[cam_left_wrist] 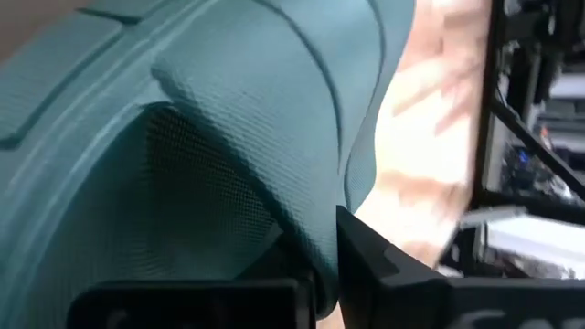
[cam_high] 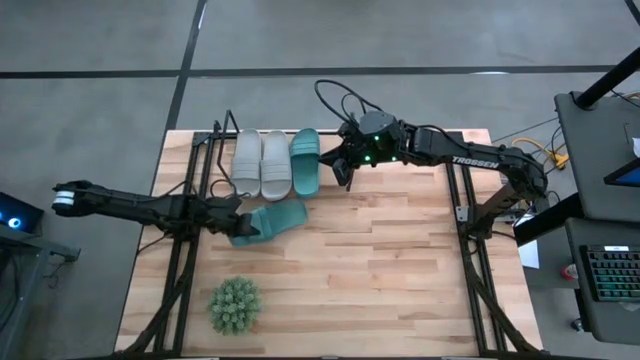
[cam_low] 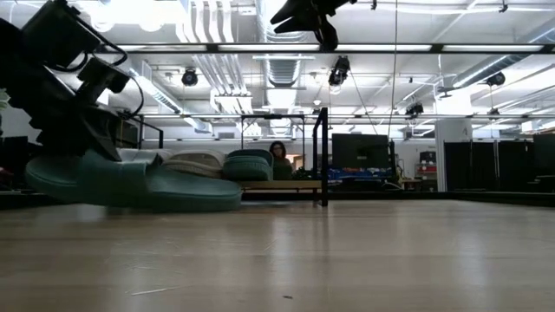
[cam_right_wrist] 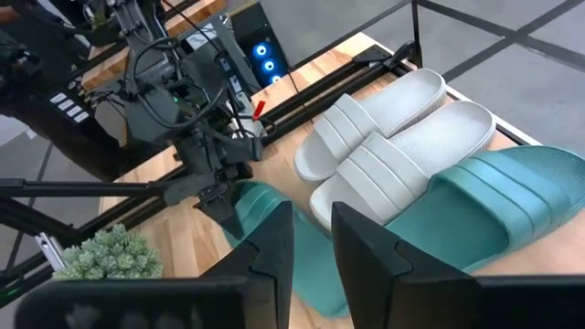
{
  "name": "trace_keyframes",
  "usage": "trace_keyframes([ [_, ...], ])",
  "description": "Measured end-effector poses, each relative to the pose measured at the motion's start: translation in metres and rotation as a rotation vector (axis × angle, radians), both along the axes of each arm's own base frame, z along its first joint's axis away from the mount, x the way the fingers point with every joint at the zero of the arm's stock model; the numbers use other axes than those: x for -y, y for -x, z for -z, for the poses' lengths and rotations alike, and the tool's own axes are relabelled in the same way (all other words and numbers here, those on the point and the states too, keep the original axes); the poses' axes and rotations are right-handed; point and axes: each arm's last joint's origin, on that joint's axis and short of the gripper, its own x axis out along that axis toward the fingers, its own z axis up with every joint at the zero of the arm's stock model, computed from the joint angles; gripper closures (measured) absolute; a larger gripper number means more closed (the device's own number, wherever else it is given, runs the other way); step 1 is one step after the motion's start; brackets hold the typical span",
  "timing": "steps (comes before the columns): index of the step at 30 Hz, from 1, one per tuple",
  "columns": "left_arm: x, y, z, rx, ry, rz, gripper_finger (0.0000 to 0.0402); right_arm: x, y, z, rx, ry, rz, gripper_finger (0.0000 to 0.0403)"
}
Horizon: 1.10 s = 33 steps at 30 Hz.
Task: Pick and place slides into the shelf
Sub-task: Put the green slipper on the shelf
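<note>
left end effector (cam_high: 232, 226) grips the loose teal slide (cam_high: 272, 220) by its strap for lifting to the shelf (cam_high: 215, 150); right end effector (cam_high: 340, 170) hovers nearby, fingers narrow, empty.

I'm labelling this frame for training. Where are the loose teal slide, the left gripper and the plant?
loose teal slide (cam_high: 283, 217): high view, on its bare sole end.
left gripper (cam_high: 238, 222): high view, between the fingertips, shut on the slide's strap.
plant (cam_high: 234, 305): high view, middle of the spiky green ball.

Overhead looks straight down, low looks level across the table (cam_high: 400, 260), wrists close; all share slides.
</note>
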Motion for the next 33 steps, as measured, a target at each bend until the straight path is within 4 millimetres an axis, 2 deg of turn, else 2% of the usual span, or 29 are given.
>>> trace_keyframes([
  [11,0.003,-0.003,-0.018,0.206,0.026,0.105,0.04,-0.002,0.007,-0.009,0.028,0.006,0.0,0.0333],
  [22,0.004,-0.007,-0.056,0.412,-0.025,0.16,0.0401,-0.004,0.016,-0.019,0.06,-0.007,0.005,0.0333],
  [28,0.004,-0.009,-0.088,0.518,-0.086,0.202,0.0401,-0.007,0.024,-0.027,0.086,-0.038,-0.054,0.0279],
  [33,0.005,-0.009,-0.112,0.583,-0.099,0.219,0.0401,-0.018,0.032,-0.038,0.122,0.081,-0.142,0.0219],
])
